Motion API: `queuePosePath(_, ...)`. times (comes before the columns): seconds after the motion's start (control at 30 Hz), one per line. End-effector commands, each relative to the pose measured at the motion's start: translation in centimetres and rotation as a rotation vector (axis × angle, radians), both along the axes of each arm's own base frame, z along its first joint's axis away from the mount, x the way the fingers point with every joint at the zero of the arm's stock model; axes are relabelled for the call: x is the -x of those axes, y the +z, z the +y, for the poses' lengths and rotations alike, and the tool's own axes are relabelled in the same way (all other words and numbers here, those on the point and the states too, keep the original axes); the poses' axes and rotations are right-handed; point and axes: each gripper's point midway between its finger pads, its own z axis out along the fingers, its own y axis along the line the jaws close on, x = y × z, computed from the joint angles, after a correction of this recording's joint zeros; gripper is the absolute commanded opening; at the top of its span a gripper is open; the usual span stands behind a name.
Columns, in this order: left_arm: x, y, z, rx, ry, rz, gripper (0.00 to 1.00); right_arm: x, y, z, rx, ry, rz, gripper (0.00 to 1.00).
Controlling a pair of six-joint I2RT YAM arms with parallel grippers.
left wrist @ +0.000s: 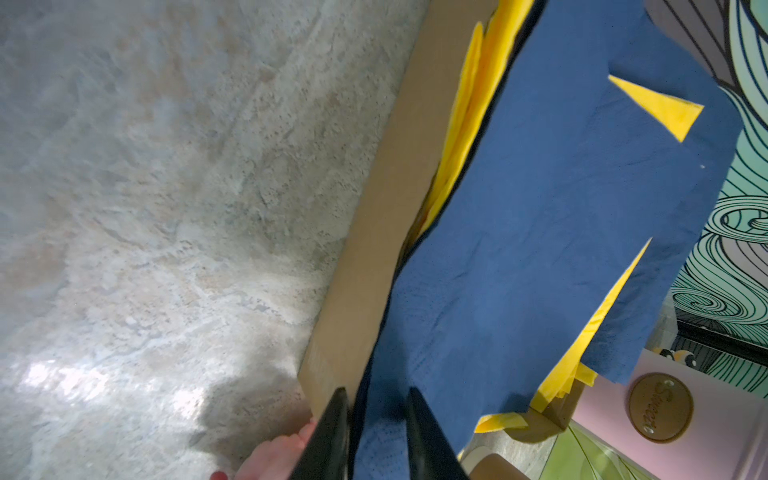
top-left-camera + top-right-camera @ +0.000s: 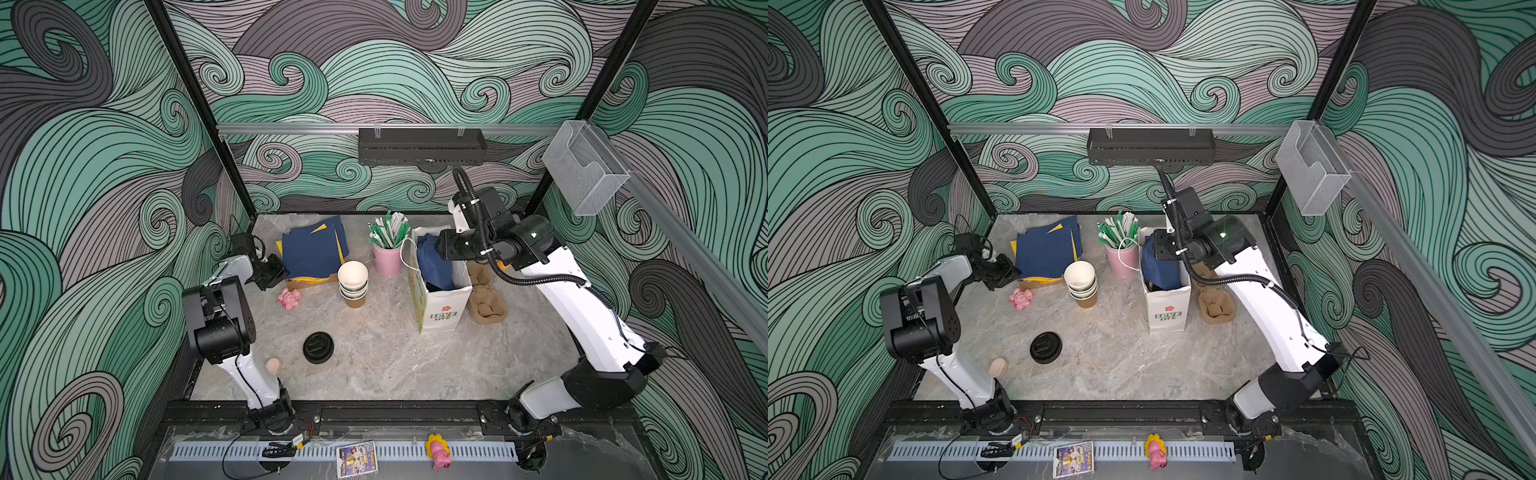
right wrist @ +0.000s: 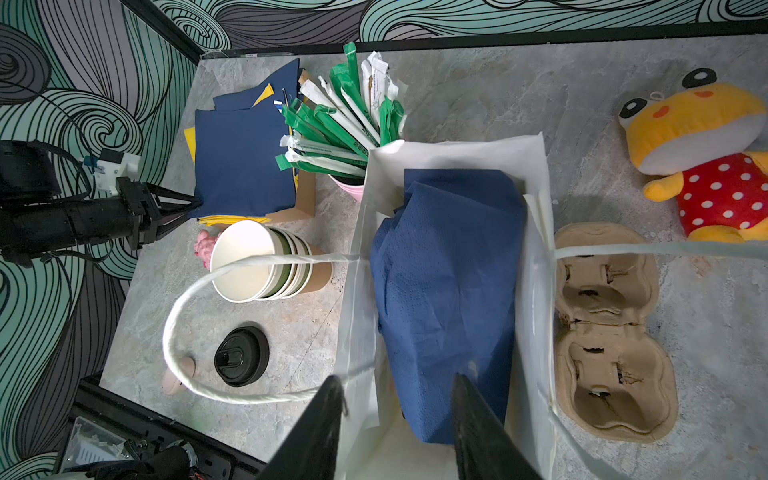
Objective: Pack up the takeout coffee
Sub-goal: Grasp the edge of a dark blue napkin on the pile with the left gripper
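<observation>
The left gripper (image 1: 376, 395) reaches to the far left of the table (image 2: 395, 365). It sits at the left edge of a stack of navy napkins (image 2: 311, 253) lying in a shallow cardboard box (image 1: 374, 249). Its two fingers stand a little apart with the edge of the top napkin between them; whether they pinch it cannot be told. A small pink toy (image 2: 289, 298) lies just near of the box.

A stack of paper cups is outside the bag. The black lids (image 2: 318, 347) lie on the bare table toward the near left, apart from the paper cups (image 2: 353, 284). The cups stand nested in one upright stack just right of the box, mouths up and white inside.

Farther back and to the right of the cups stands a pink cup (image 2: 387, 259) full of green and white straws (image 2: 388, 232). Next on the right stands a white paper bag (image 2: 438, 307), open at the top, with a navy napkin (image 3: 449, 291) inside.

The right gripper (image 3: 397, 378) hangs over the bag's mouth. Its fingers are spread wide and hold nothing, one by the bag's left wall and the other above the napkin. A brown pulp cup carrier (image 2: 486, 307) lies just right of the bag.
</observation>
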Motion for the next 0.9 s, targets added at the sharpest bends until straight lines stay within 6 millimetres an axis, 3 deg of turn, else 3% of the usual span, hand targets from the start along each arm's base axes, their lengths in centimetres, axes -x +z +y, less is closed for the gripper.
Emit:
queuePosePath(0.0, -1.0, 2.8, 0.2, -0.007, -0.018, -0.079, 0.25, 0.4, 0.6, 0.0, -0.019, -0.005, -0.015, 0.45)
queuePosePath(0.43, -1.4, 3.9, -0.4, 0.030, -0.024, -0.106, 0.02, 0.4, 0.7, -0.1, -0.023, -0.011, -0.013, 0.45)
queuePosePath(0.67, -1.0, 5.6, -0.5, 0.019, -0.010, -0.132, 0.00, 0.4, 0.8, -0.1, -0.024, -0.012, -0.016, 0.45)
queuePosePath(0.87, 1.6, 5.9, 0.5, -0.047, 0.074, -0.086, 0.00, 0.3, 0.7, -0.1, -0.020, -0.008, -0.017, 0.45)
